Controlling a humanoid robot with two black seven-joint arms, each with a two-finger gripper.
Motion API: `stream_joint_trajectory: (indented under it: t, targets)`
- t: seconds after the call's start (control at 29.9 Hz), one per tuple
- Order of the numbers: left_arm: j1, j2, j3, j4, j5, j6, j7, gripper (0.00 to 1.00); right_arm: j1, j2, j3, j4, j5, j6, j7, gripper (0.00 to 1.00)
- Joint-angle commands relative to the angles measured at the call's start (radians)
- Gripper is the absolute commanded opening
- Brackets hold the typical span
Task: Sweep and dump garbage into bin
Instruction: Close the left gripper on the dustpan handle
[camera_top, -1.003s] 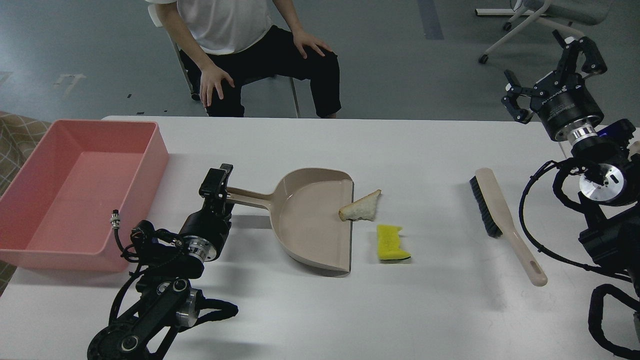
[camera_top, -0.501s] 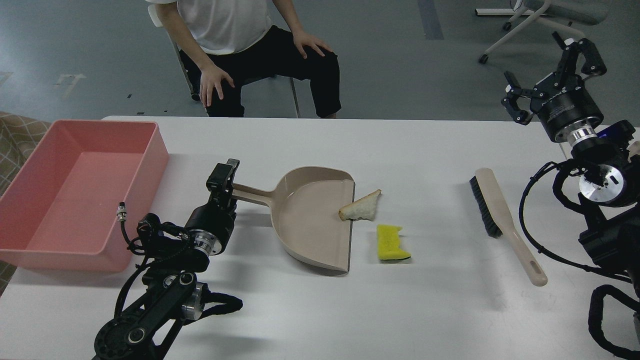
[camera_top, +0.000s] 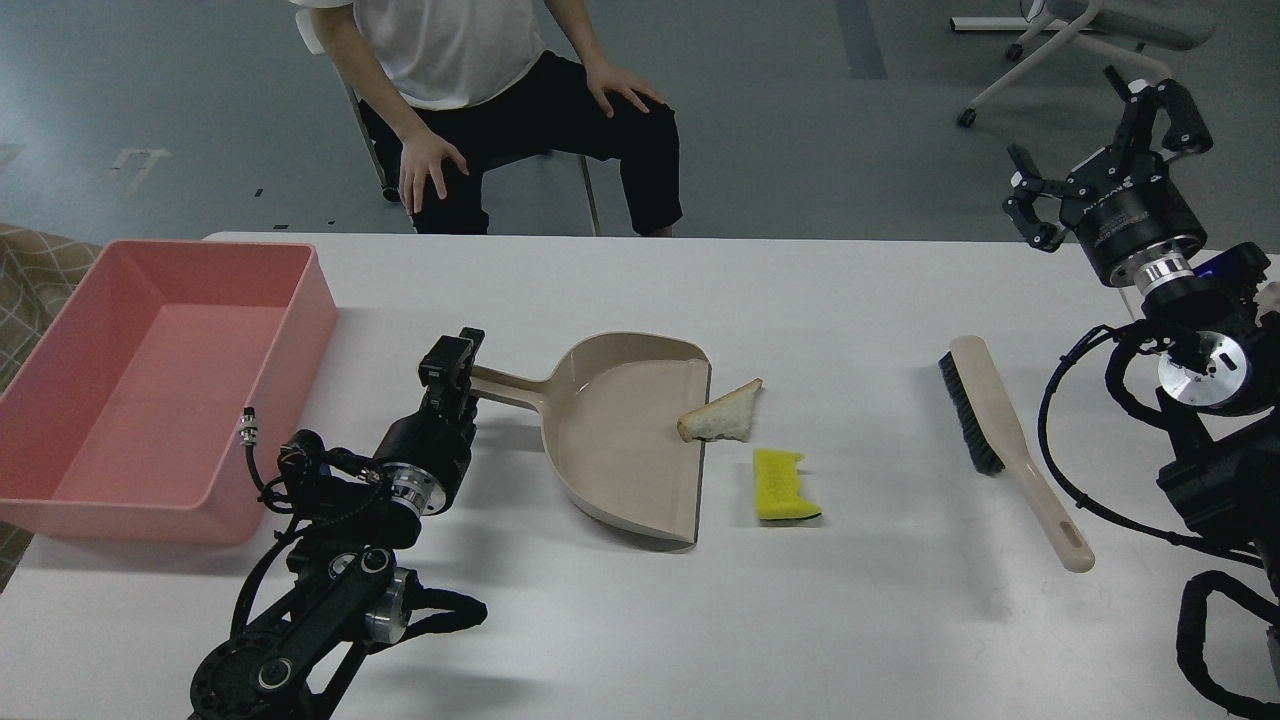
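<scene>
A triangular white bread slice (camera_top: 722, 413) with brown crust lies at the open lip of the beige dustpan (camera_top: 620, 440), partly over its edge. A yellow sponge piece (camera_top: 783, 486) lies on the table just right of the dustpan's front corner. The salmon-pink bin (camera_top: 150, 380) stands at the table's left, with nothing in it. My left gripper (camera_top: 455, 365) is closing on the end of the dustpan's handle (camera_top: 505, 385). My right gripper (camera_top: 1100, 140) is open and empty, raised above the table's far right edge.
A beige brush (camera_top: 1005, 440) with black bristles lies on the table at the right, handle toward me. A person (camera_top: 500, 100) sits on a chair behind the table's far edge. A checkered surface (camera_top: 25, 280) shows left of the bin.
My left gripper has moved slightly right and away from me with the dustpan's handle, shifting the dustpan a little. The bread, sponge and brush have not moved. The right arm is nearly still.
</scene>
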Motion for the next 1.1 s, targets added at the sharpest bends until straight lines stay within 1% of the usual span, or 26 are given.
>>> stream_joint_trajectory:
  t: [0.0,0.17,0.43,0.57,0.77,0.8,0.87,0.94,1.0,1.07]
  targets:
    - [-0.001,0.000,0.000,0.000,0.000,0.000,0.000,0.60,0.000,0.000,0.000,0.000,0.000,0.000,0.000,1.00]
    - [0.002,0.000,0.000,0.000,0.000,0.003,0.000,0.56,0.000,0.000,0.000,0.000,0.000,0.000,0.000,1.00]
    - [0.005,0.000,0.000,0.006,-0.006,0.005,0.003,0.55,0.000,0.000,0.000,0.002,0.000,0.000,0.000,1.00]
    - [0.005,-0.022,0.000,0.008,-0.006,0.005,0.003,0.55,0.000,0.000,0.000,0.002,0.000,0.000,0.000,1.00]
    - [0.005,-0.023,0.000,0.009,-0.006,0.005,0.000,0.52,0.000,0.000,0.000,0.002,0.000,0.000,0.000,1.00]
    - [0.005,-0.023,0.000,0.009,-0.008,0.005,0.000,0.49,0.000,0.000,0.000,0.002,0.000,0.000,0.000,1.00]
    - [0.005,-0.023,0.000,0.011,-0.008,0.005,0.000,0.47,0.000,0.000,0.000,0.000,0.000,0.000,0.000,1.00]
    - [0.005,-0.023,0.000,0.012,-0.008,0.005,0.002,0.41,0.000,0.000,0.000,0.002,0.000,0.000,0.000,1.00]
    - [0.005,-0.023,0.000,0.012,-0.008,0.005,0.000,0.37,0.000,0.000,0.000,0.000,0.000,0.000,0.000,1.00]
    - [0.005,-0.023,0.000,0.012,-0.008,0.005,0.000,0.36,0.000,0.000,0.000,0.002,0.000,0.000,0.000,1.00]
